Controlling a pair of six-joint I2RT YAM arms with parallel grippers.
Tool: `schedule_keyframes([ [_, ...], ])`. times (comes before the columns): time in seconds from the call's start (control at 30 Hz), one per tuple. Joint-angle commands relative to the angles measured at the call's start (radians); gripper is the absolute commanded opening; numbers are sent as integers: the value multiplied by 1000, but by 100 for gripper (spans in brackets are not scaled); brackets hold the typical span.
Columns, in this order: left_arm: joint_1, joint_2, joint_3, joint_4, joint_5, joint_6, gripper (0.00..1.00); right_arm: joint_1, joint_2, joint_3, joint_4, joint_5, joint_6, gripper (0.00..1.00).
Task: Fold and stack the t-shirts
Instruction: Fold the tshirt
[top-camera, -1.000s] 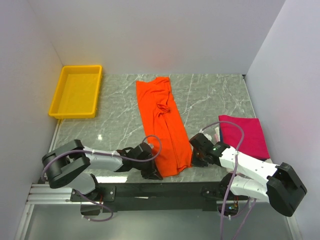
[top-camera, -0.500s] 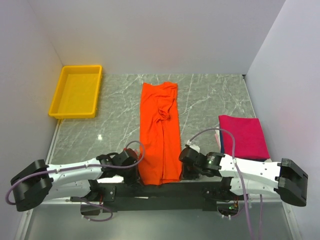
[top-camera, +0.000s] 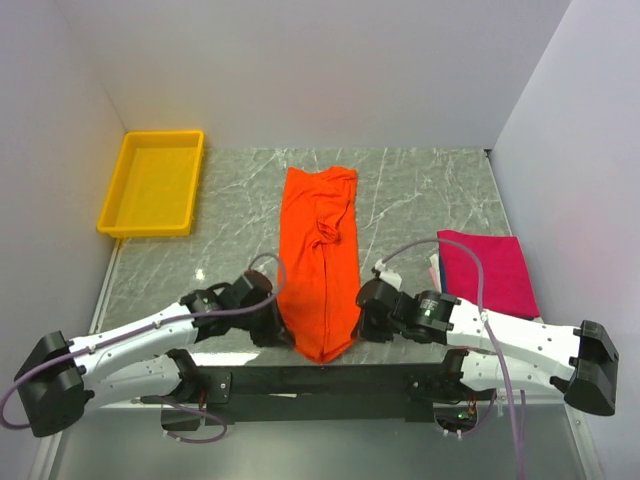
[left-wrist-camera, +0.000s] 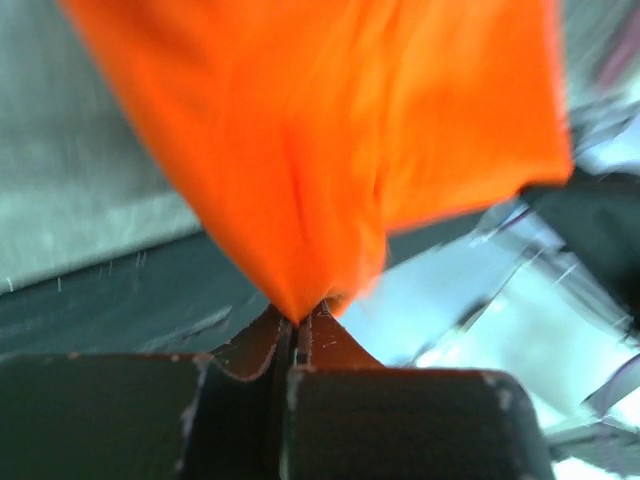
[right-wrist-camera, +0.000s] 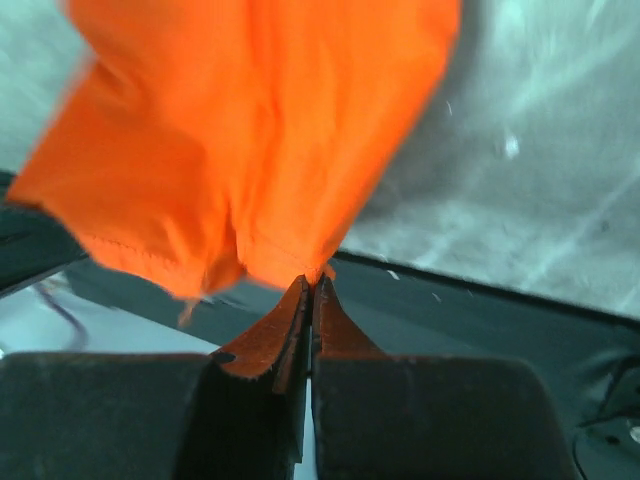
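A bright orange t-shirt (top-camera: 320, 255) lies folded into a long narrow strip down the middle of the marble table. Its near end sags to a point over the table's front edge. My left gripper (top-camera: 276, 330) is shut on the near left corner of the orange t-shirt (left-wrist-camera: 330, 150); in the left wrist view the cloth rises straight from the pinched tips (left-wrist-camera: 297, 318). My right gripper (top-camera: 362, 322) is shut on the near right corner of the orange t-shirt (right-wrist-camera: 250, 140), cloth fanning up from its tips (right-wrist-camera: 312, 280). A folded magenta-pink t-shirt (top-camera: 488, 272) lies on the right.
A yellow plastic tray (top-camera: 153, 182) stands at the far left of the table. White walls close in the back and both sides. A black rail (top-camera: 330, 378) runs under the table's front edge, between the two arm bases.
Both grippers have swung to the left with the shirt's near corners. The near end has narrowed from a flat hem to a sagging point, and the strip has straightened on the table.
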Motion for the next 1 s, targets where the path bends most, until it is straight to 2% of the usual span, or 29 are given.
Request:
schedule_keyframes([
  [0.0, 110, 23, 78, -9, 1, 127, 0, -91, 10, 76, -28, 69, -74, 0],
  [0.03, 164, 44, 91, 3, 12, 147, 0, -114, 25, 86, -22, 73, -109, 0],
  [0.13, 221, 90, 144, 29, 21, 218, 0, -207, 60, 121, 39, 52, -166, 0],
  [0.33, 344, 306, 217, 166, 41, 296, 0, -309, 256, 230, 135, 62, -282, 0],
  [0.47, 387, 418, 272, 239, 46, 310, 1, -401, 370, 291, 217, 35, -333, 0],
  [0.73, 462, 593, 411, 287, 26, 326, 1, -484, 568, 415, 268, 3, -399, 0],
  [0.97, 500, 676, 507, 289, 36, 341, 1, -548, 625, 448, 283, -29, -422, 0],
])
